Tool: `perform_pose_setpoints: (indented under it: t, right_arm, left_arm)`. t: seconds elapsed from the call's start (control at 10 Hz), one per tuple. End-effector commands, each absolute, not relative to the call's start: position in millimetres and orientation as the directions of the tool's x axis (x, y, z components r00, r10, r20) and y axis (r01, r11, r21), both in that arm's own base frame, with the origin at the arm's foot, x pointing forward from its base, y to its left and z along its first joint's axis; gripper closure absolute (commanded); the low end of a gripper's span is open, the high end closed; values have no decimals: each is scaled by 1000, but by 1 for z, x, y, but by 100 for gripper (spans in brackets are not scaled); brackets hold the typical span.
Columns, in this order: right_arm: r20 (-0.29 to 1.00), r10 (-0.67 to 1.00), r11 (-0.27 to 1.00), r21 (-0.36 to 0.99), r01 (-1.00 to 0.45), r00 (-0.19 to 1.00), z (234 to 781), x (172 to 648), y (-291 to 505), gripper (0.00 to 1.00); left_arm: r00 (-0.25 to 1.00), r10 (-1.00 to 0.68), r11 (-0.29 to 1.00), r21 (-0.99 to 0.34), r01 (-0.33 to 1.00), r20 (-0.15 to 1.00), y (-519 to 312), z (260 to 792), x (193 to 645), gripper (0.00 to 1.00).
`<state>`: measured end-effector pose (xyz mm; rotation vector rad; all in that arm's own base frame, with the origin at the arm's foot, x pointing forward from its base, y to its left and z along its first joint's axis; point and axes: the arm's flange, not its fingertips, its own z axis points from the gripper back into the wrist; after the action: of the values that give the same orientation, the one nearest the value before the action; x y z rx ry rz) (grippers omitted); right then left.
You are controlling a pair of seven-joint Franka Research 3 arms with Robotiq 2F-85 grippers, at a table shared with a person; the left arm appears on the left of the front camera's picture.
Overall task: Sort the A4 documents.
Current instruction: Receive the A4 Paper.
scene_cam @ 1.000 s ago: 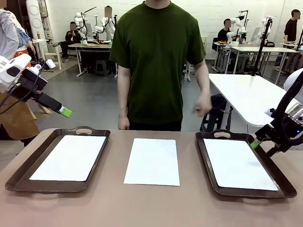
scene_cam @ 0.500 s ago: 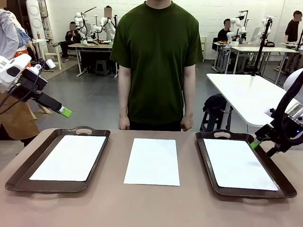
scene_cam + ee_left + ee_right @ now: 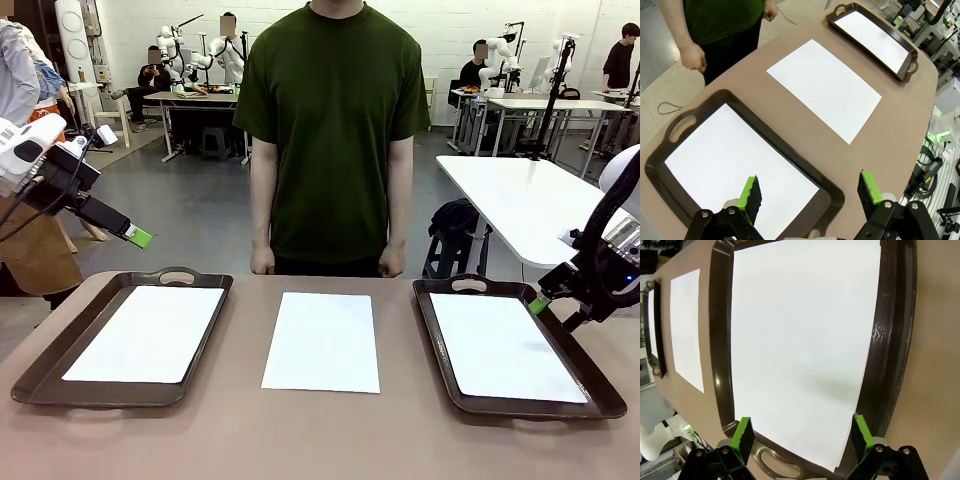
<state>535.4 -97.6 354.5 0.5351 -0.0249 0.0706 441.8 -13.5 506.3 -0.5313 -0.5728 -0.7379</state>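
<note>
Three white A4 documents lie flat. One sheet [image 3: 150, 333] fills the left dark brown tray [image 3: 62, 345], one sheet [image 3: 322, 340] lies bare on the table between the trays, and one sheet [image 3: 500, 345] rests in the right tray [image 3: 588, 365]. My left gripper [image 3: 138, 236] hangs open in the air, above and left of the left tray's far end. From its wrist, the left gripper [image 3: 811, 192] looks down on the left tray's sheet [image 3: 735, 160] and the middle sheet [image 3: 825, 87]. My right gripper [image 3: 541, 303] is open low over the right tray's far right rim. Its wrist view shows the right gripper [image 3: 802, 436] just above that sheet [image 3: 800, 340].
A person in a dark green shirt stands at the far edge, behind the middle sheet, both hands [image 3: 262, 262] hanging at their sides. Bare brown tabletop [image 3: 320, 430] runs along the near edge. A white table [image 3: 520, 200] stands behind at the right.
The person's raised hand on the picture's right has dropped to their side. Neither arm nor any sheet has moved.
</note>
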Motion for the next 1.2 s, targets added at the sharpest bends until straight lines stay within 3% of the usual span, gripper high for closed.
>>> perform_pose_setpoints:
  t: [0.0,0.4,0.5,0.8,1.1]
  right_arm:
    - [47,65,859,506,-80,997,355,535,-98,0]
    - [42,61,858,509,-74,997,354,535,-98,0]
    - [195,130,838,502,-213,972,373,529,-106,0]
    - [509,320,605,539,-586,799,435,504,-98,0]
    - [665,470,427,404,-809,580,488,503,-75,0]
  left_arm:
    - [591,-480,621,-225,751,648,-13,506,441,0]
    - [591,-480,621,-225,751,648,-13,506,441,0]
    - [591,-480,621,-225,751,648,-13,506,441,0]
    - [591,-480,621,-225,751,648,-13,506,441,0]
    - [591,-480,621,-225,751,648,-13,506,441,0]
